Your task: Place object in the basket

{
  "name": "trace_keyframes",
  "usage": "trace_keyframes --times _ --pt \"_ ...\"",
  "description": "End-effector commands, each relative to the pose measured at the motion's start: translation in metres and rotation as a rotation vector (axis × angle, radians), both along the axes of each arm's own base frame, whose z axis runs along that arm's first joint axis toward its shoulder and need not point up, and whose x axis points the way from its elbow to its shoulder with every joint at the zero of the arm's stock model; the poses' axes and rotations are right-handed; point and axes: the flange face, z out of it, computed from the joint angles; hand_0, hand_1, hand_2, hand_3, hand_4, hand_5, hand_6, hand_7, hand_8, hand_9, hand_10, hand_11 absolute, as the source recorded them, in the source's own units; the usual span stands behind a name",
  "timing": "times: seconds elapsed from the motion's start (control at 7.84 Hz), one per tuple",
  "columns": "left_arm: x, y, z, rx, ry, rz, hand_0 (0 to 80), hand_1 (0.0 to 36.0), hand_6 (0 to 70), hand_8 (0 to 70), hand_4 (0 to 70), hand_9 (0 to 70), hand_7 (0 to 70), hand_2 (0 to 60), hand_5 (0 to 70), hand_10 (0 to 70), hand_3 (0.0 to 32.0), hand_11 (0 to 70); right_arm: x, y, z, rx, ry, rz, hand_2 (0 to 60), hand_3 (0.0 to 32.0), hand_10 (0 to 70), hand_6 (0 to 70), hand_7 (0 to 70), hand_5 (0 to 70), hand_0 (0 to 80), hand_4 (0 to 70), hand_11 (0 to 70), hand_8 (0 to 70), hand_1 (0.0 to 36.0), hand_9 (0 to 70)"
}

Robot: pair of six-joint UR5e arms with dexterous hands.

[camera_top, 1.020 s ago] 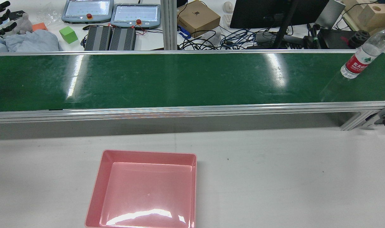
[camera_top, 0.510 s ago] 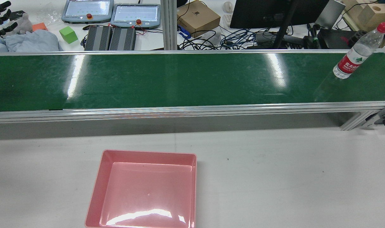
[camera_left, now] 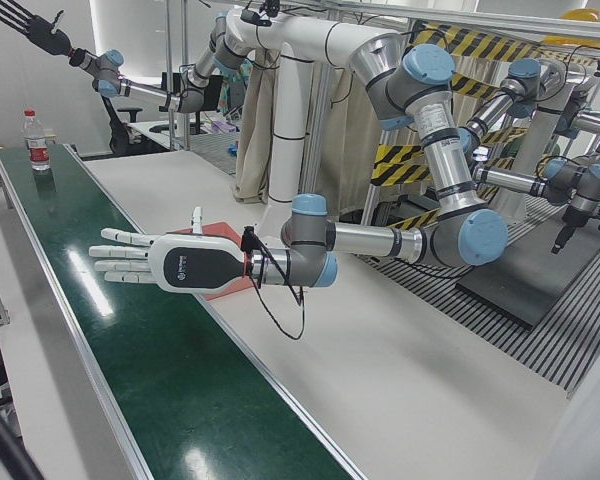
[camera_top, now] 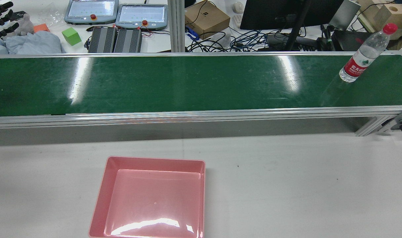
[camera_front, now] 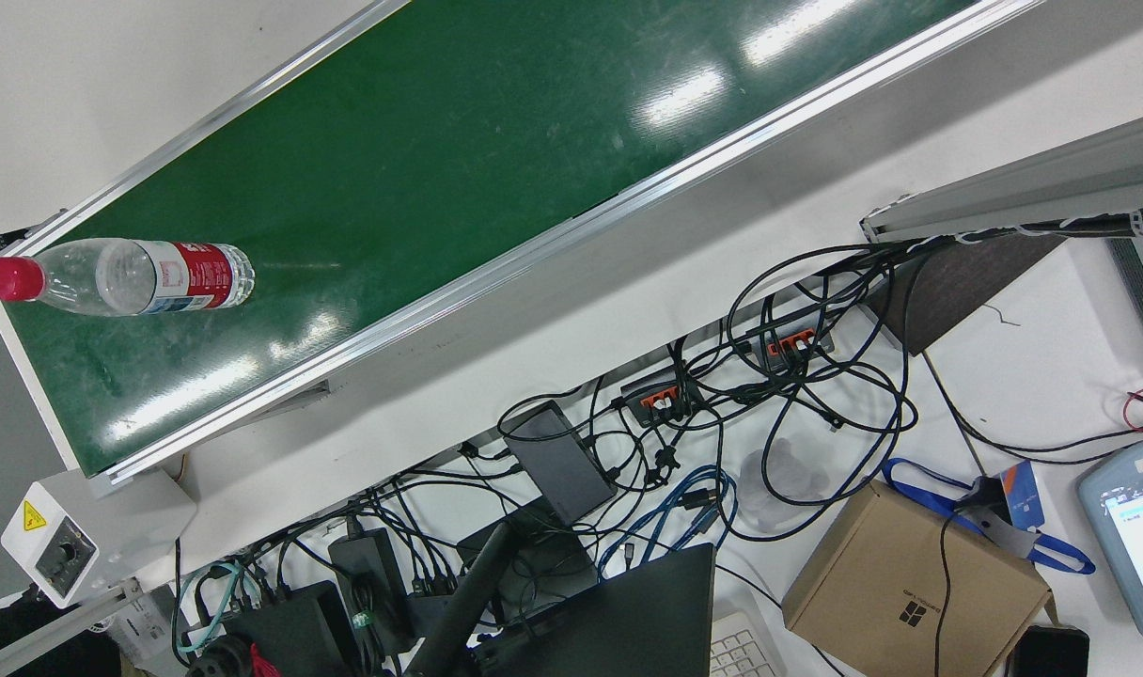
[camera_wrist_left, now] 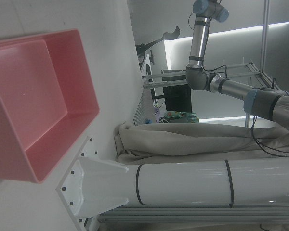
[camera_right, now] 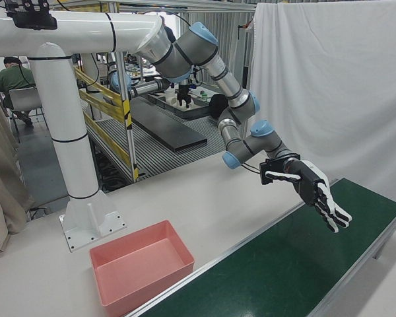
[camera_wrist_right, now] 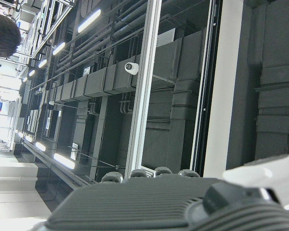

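Currently bottle (camera_top: pixel 363 61) upright on belt (camera_top: pixel 187 82) (right end); left hand (camera_left: pixel 170 262) spread, empty.

The conveyor belt (camera_top: pixel 187 82) is glossy green with fine scuffs, framed in brushed aluminium rails (camera_top: pixel 201 115). The basket (camera_top: pixel 101 198) is shiny pink plastic; the bottle (camera_top: pixel 363 56) clear plastic; the table (camera_top: pixel 303 185) matt white.

Bright, even overhead light fills the station. White glare streaks cross the glossy green conveyor belt (camera_top: pixel 187 82), two in the rear view, and a broad sheen lies on the floor of the pink plastic basket (camera_top: pixel 151 201) at its near edge. Shadows are soft. The right hand view is dim, its foreground blurred.
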Motion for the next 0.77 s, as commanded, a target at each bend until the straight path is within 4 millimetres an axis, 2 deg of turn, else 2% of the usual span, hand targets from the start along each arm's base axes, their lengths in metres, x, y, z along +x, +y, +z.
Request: trace_keyframes --times 0.0,0.26,0.64 --pt "0.0062 0.0011 0.0031 -0.008 -0.006 0.011 48.4 6.3 1.7 2.3 12.3 0.7 0.0 0.0 12.9 4.9 0.0 8.0 0.0000 0.0000 0.0002 0.000 0.000 0.000 0.0 0.0 0.0 0.0 0.0 0.0 0.0 0.0 0.0 0.0 0.0 0.0" --pt "0.0121 0.0019 0.0038 -0.009 -0.007 0.019 48.1 5.6 0.6 1.2 10.0 0.0 0.0 0.0 12.1 4.4 0.6 7.4 0.0000 -0.0001 -0.0006 0.001 0.000 0.000 0.0 0.0 0.0 0.0 0.0 0.0 0.0 0.0 0.0 0.0 0.0 0.0" --pt "0.0096 0.0019 0.0024 -0.008 -0.002 0.018 48.1 5.6 0.6 1.1 9.7 0.0 0.0 0.0 11.9 4.5 0.8 7.4 0.0000 -0.0001 -0.0006 0.001 0.000 0.000 0.0 0.0 0.0 0.0 0.0 0.0 0.0 0.0 0.0 0.0 0.0 0.0"
